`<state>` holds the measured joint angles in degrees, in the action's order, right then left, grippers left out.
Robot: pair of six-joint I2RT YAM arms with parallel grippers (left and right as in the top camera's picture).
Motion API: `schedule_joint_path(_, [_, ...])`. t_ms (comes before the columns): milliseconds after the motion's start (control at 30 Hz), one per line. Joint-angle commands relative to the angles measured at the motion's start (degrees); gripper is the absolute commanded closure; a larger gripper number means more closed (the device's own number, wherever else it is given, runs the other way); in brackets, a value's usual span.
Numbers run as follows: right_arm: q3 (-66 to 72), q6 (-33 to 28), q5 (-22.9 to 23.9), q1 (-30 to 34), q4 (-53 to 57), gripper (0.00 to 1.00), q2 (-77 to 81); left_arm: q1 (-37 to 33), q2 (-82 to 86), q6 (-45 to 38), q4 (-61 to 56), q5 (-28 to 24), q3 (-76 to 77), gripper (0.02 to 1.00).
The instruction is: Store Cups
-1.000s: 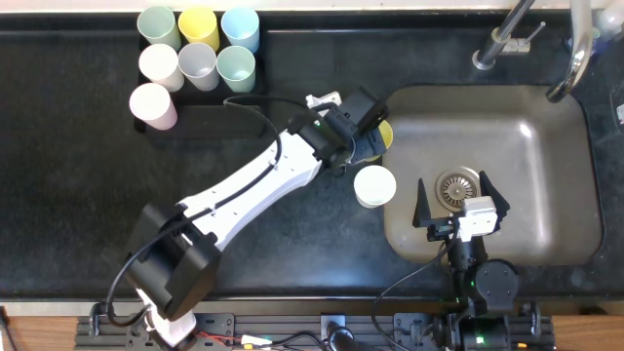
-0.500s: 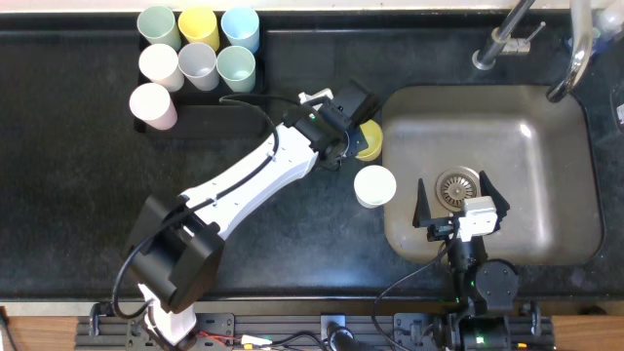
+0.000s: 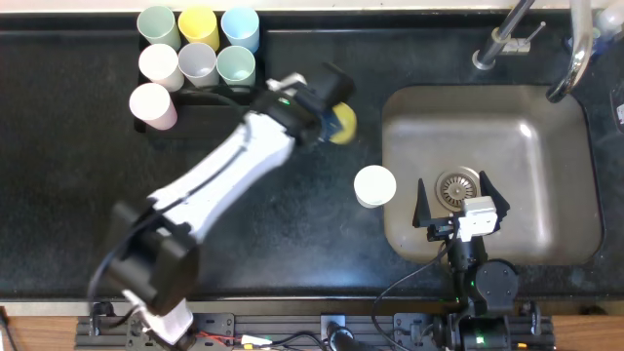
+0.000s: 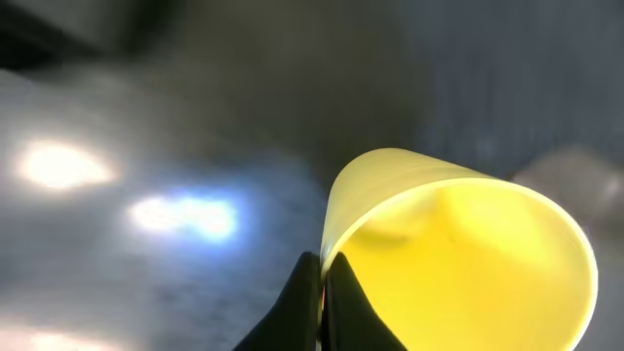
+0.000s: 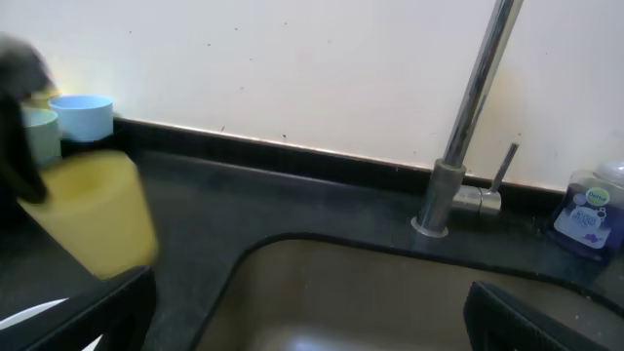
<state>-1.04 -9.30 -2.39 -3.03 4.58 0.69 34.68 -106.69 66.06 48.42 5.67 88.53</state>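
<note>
While the left arm reaches across the counter (image 3: 292, 244), the task is in its carrying step: one cup is in transit from the sink (image 3: 546, 146) toward the stored ones.

Well to the left of the sink, toward the back edge, stands the group of cups (image 3: 198, 63), six packed close in two rows. A pink cup (image 3: 153, 105) stands just in front of them at the end away from the sink.

Between that group and the sink, close to the sink's back-left corner, is the left hand (image 4: 319, 283). Its fingers are pinched almost together on the wall of the yellow cup (image 3: 343, 123), gripping it at the rim with one finger inside and one outside. From the right wrist view the cup appears lifted off the counter and tilted.

Against the sink's left rim, mouth up, stands the white cup (image 3: 374, 185), apart from either hand and not yet collected.

Over the sink basin, near the drain (image 3: 454, 185), the right hand (image 3: 455, 193) hangs with its fingers spread wide and nothing between them.

My judgement is that the next move calls for carrying the yellow cup farther from the sink to a free spot beside the group. It then needs to be brought upright and lowered before the rim pinch is let go, since a thin-wall grip could let it swing. The white cup would follow.
</note>
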Motion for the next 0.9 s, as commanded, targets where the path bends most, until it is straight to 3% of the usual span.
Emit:
schedule_joint_path(33, [0.8, -0.1, -0.1, 0.2, -0.3, 0.005, -0.4, -9.9, 9.5, 0.1, 6.3, 3.0, 0.0, 0.982])
schedule_joint_path(200, [0.8, -0.1, -0.1, 0.2, -0.3, 0.003, -0.4, -20.1, 11.0, 0.0, 15.5, 2.8, 0.0, 0.982])
schedule_joint_path(400, [0.8, -0.1, -0.1, 0.2, -0.3, 0.003, -0.4, -27.6, 9.9, 0.1, 17.8, 3.0, 0.0, 0.982])
schedule_joint_path(900, [0.8, -0.1, -0.1, 0.2, -0.3, 0.003, -0.4, -31.6, 5.1, 0.3, 14.1, 0.6, 0.0, 0.982])
